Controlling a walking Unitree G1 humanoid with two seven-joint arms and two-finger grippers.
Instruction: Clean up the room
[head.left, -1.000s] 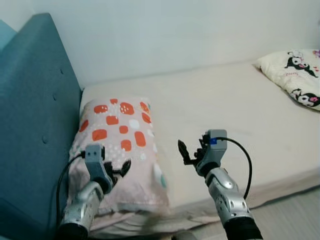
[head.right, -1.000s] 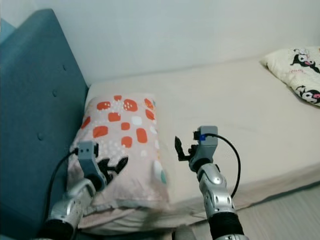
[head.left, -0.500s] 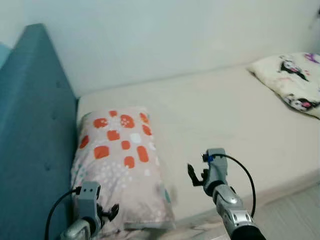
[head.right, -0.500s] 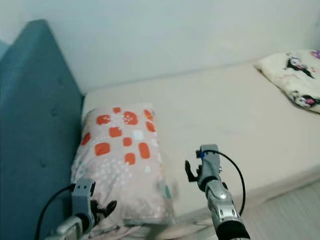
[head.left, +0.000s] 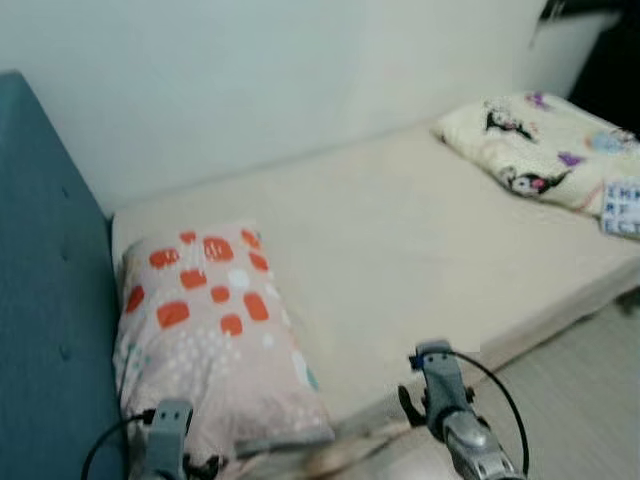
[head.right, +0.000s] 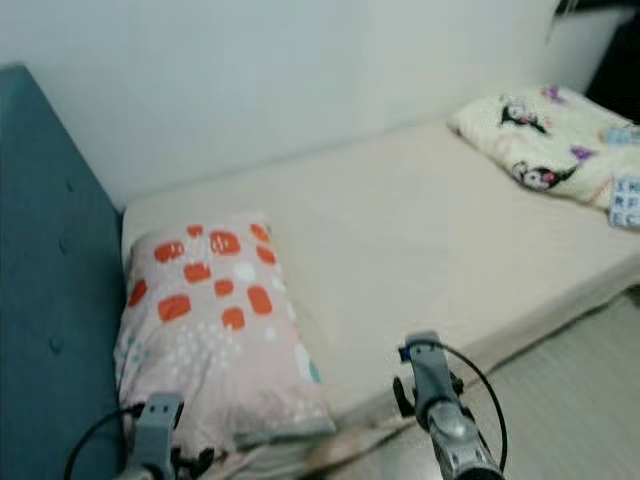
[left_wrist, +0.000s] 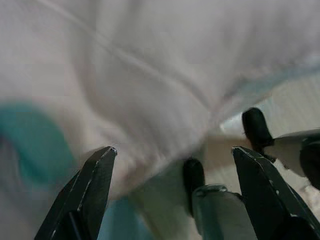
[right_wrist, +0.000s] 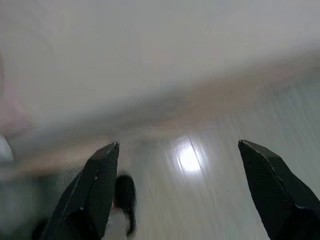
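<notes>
Your left tool (left_wrist: 170, 195) and right tool (right_wrist: 177, 190) gape wide, empty; spotted pillow (head.left: 205, 330) lies squared against the headboard (head.left: 45, 300), likely placed.

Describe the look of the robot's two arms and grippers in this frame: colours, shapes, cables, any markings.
Both arms are silver metal with a grey boxy wrist block and a black cable looping off it. The right gripper carries a small blue mark on its wrist block. The left gripper has two long, black, tapering fingers with pointed tips; the right gripper's look the same in its wrist view.

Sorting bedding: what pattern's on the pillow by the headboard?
Orange and white blotches on pale pink pillow; right eye view.
</notes>
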